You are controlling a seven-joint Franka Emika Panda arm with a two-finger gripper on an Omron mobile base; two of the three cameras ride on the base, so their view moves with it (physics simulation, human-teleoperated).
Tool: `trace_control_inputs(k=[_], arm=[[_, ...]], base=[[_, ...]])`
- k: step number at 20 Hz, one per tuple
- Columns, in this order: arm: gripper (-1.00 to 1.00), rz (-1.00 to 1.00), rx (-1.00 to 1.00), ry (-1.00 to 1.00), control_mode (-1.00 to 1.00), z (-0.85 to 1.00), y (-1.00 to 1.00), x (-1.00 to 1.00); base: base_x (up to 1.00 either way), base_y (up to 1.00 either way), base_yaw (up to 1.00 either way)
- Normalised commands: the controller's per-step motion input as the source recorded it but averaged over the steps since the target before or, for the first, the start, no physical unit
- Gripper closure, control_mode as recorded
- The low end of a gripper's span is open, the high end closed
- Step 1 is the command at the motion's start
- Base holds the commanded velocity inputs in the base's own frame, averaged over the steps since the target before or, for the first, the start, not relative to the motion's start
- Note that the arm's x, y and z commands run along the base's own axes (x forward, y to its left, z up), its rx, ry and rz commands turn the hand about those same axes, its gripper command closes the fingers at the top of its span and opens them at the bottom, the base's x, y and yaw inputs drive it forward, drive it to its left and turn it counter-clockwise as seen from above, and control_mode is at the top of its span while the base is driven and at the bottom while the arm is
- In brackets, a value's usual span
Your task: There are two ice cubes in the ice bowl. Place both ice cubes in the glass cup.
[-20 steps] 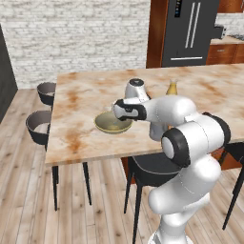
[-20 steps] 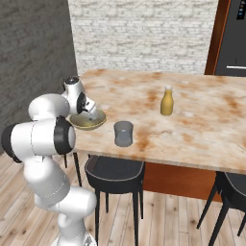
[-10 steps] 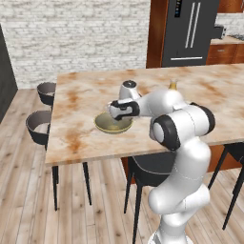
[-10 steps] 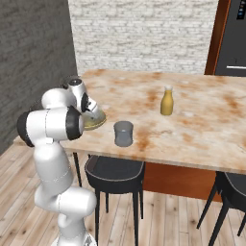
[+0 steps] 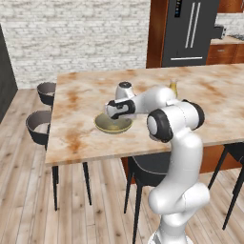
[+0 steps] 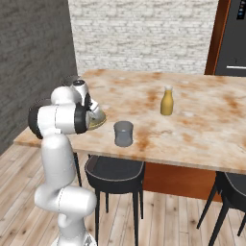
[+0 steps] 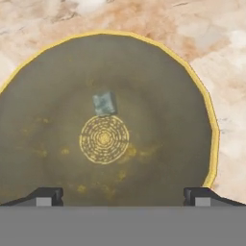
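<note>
The ice bowl (image 7: 158,91) looks like matt glazed ceramic, olive inside with a brighter yellow rim and a fine ringed pattern at its centre, and the ice cube (image 7: 104,104) in it is pale and cloudy. The table (image 6: 202,125) top has a smooth, marbled stone finish. The glass cup (image 6: 123,133) is grey and translucent; the bottle (image 6: 166,101) looks glossy yellow.

Ice bowl (image 6: 98,121) half behind arm.

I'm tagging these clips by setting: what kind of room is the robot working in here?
Most likely a home kitchen with a dining island: a long marble-look table with dark stools tucked under it, a tall dark fridge set in wood cabinets, and a white brick wall behind.
</note>
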Motion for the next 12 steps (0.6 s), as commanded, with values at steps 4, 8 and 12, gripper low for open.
trace_control_inputs(k=[4,8,12], arm=[[-1.00,0.00,0.00,0.05,-1.00,-0.34,0.00,0.40],[-1.00,0.00,0.00,0.01,-1.00,-0.31,0.00,0.39],[-1.00,0.00,0.00,0.00,-1.00,-0.33,0.00,0.36]], base=[[0.00,0.00,0.00],[0.00,0.00,0.00],[0.00,0.00,0.00]])
